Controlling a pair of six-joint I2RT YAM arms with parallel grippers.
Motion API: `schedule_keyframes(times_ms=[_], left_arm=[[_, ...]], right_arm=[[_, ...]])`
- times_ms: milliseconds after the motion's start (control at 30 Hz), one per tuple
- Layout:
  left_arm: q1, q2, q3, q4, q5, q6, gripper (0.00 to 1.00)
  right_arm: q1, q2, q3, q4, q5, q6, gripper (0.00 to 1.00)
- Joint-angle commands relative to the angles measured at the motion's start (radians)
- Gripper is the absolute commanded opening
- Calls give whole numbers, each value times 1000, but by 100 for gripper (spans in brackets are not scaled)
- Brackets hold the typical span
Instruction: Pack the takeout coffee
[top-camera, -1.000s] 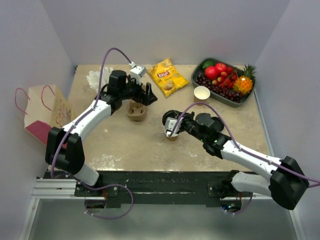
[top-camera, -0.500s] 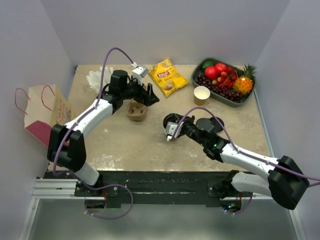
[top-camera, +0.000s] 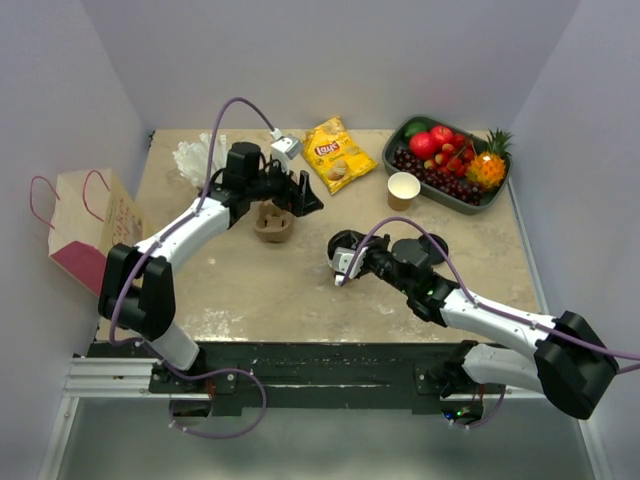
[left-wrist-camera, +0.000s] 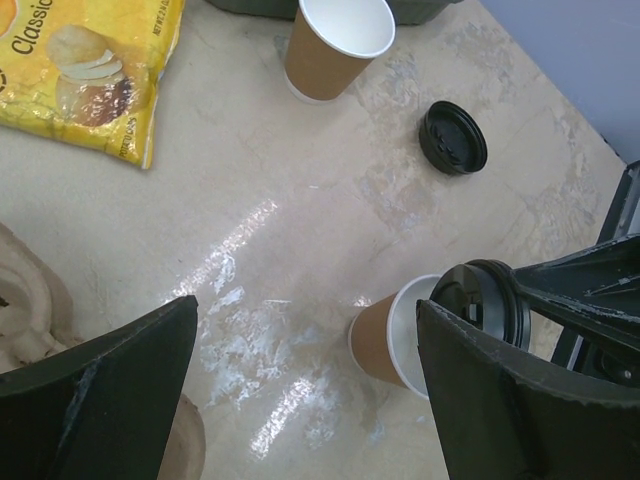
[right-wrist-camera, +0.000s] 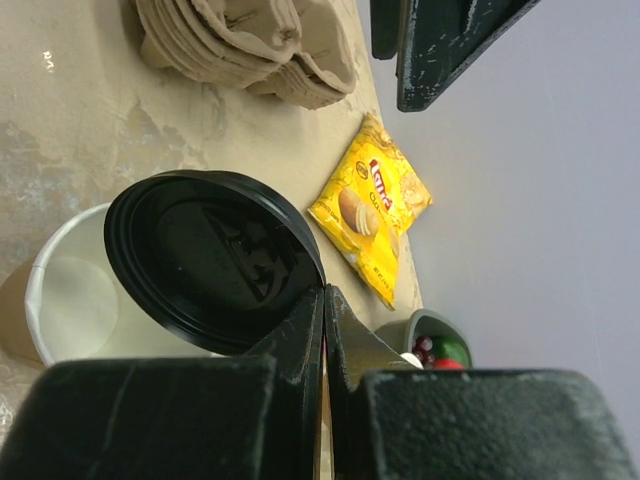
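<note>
**Putting the Lid on the Coffee**

From above: pinching with the right gripper (top-camera: 341, 258) in the middle of the table (top-camera: 260, 290). Hovering with the left gripper (top-camera: 298, 192), spread wide, over the cup tray (top-camera: 272, 225).

From the left wrist: looking at the tan cup (left-wrist-camera: 378, 338), open on top, with the black lid (left-wrist-camera: 478, 300) tilted over one side.

From the right wrist: squeezed shut on the lid's edge, not pushed on yet.

Next, most likely: lay it flat, press down all round, then pack.

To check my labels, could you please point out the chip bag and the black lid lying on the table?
chip bag (left-wrist-camera: 80, 70): left wrist view, yellow front.
black lid on the table (left-wrist-camera: 452, 137): left wrist view, centre of top.
</note>
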Motion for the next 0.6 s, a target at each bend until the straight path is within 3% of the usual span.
schedule_keyframes(times_ms=[0,567], left_arm=[[-18,9,10,30,44,19,94],[-65,23,9,-7,65,52,93]], right_arm=[[5,-27,9,-19,-8,-3,0],[8,-98,46,-236,-65,-15,4]])
